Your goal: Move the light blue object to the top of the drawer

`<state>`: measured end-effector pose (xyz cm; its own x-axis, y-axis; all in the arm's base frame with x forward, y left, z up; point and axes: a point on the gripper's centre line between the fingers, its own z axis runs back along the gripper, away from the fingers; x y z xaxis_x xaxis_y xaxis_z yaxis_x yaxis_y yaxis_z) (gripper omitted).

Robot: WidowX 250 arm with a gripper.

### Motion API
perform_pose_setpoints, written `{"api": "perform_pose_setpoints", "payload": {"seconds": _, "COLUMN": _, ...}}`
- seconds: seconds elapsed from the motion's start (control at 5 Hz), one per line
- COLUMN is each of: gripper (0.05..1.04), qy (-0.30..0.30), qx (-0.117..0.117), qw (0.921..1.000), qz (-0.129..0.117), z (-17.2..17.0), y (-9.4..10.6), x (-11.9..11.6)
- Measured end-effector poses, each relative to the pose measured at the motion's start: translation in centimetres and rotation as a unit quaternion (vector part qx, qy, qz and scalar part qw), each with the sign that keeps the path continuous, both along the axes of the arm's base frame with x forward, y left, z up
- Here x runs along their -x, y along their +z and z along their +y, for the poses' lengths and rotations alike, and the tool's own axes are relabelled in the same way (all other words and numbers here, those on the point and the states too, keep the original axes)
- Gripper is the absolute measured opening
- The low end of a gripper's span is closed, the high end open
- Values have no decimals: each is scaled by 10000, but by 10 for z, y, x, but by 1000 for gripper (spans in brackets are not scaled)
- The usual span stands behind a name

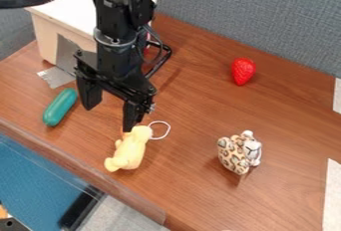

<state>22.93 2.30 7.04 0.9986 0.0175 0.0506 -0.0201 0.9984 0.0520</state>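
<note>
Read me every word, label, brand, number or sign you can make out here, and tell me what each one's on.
There is no text that I can read, so nothing to quote.
Teal object, white-topped box, strawberry, yellow toy, spotted toy: no lettering that I can make out.
Robot arm: any small marks are too blurred to read.

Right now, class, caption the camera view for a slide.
Open black gripper near a teal capsule and a yellow toy.
</note>
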Motion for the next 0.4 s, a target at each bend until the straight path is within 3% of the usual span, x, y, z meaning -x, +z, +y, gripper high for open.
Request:
{"api": "perform_pose_setpoints", "payload": {"seconds": 0.2, "gripper": 1000, "qy": 21, "qx": -4, "qw": 9999, "qz": 106, "z": 0, "y": -6, "x": 3}}
{"api": "perform_pose_setpoints", "payload": {"seconds": 0.4, "gripper": 1000, "qy": 247, "qx": -322, "qw": 9992, "qz": -1, "z": 26, "y": -11, "x": 6}}
